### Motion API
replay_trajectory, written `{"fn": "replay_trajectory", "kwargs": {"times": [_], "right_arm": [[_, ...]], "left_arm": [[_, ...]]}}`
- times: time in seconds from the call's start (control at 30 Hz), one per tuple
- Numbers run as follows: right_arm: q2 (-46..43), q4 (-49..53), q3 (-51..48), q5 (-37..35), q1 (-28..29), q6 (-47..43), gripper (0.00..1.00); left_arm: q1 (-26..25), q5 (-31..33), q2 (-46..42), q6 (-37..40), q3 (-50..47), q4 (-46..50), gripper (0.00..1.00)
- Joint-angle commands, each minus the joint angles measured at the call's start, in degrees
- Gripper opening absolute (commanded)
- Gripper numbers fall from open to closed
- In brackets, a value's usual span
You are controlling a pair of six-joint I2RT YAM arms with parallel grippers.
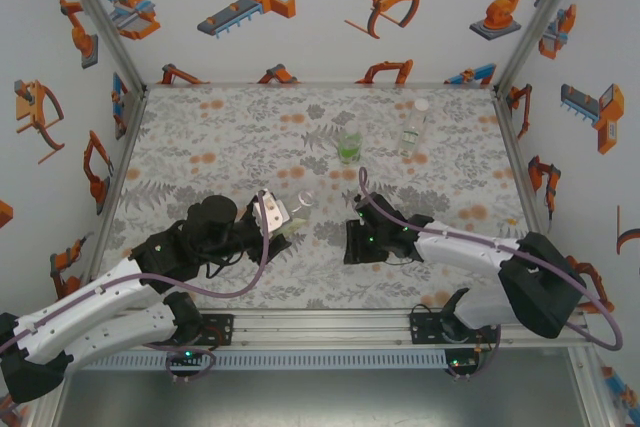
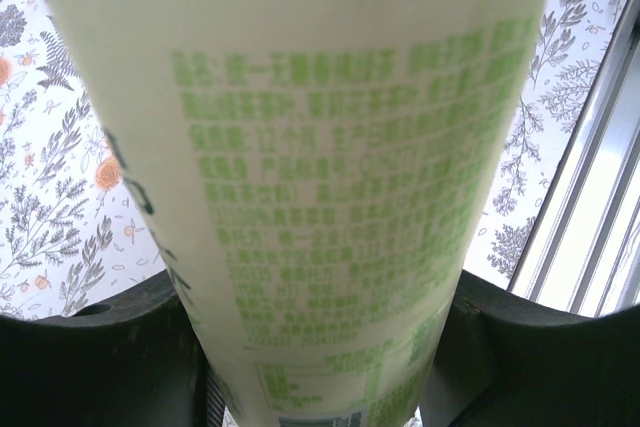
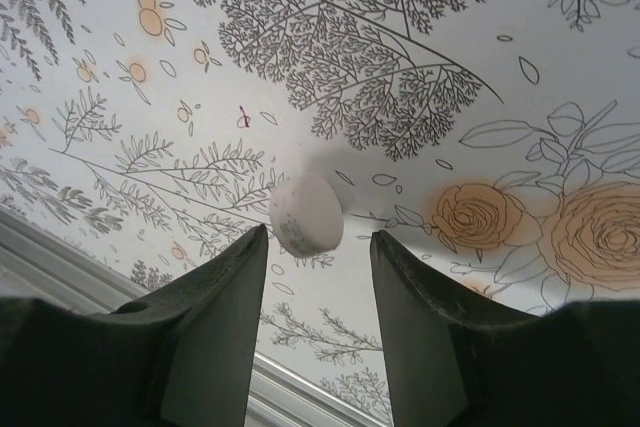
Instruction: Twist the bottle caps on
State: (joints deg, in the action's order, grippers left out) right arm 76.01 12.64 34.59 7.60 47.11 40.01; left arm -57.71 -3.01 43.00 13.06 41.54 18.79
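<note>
Floral mat point(image 1: 230, 137) bears green bottle point(image 1: 349, 147), clear bottle point(image 1: 413, 127) — white cap point(image 3: 305, 212).

One small round white cap point(image 3: 306, 212) lies by itself on the floral mat point(image 3: 560, 67), its ribbed side wall showing. The labelled bottle point(image 2: 330, 197), wrapped in a pale label with green print, is clamped in the left gripper point(image 1: 283, 217) and tilted, its clear neck pointing away to the right. The green bottle point(image 1: 349, 147) stands upright near the far middle. The colourless bottle point(image 1: 414, 129) stands upright just to its right, apart from it, with a whitish top.
</note>
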Motion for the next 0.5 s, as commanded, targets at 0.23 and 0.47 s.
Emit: {"fn": "replay_trajectory", "kwargs": {"times": [0.23, 0.47], "right_arm": [[-3.7, 3.7, 2.2, -3.0, 0.7, -4.1, 0.41], [0.2, 7.6, 7.5, -3.8, 0.7, -9.9, 0.28]], "left_arm": [[0.2, -0.8, -0.1, -1.2, -0.1, -1.7, 0.0], [0.1, -0.8, -0.3, -1.2, 0.0, -1.4, 0.0]]}}
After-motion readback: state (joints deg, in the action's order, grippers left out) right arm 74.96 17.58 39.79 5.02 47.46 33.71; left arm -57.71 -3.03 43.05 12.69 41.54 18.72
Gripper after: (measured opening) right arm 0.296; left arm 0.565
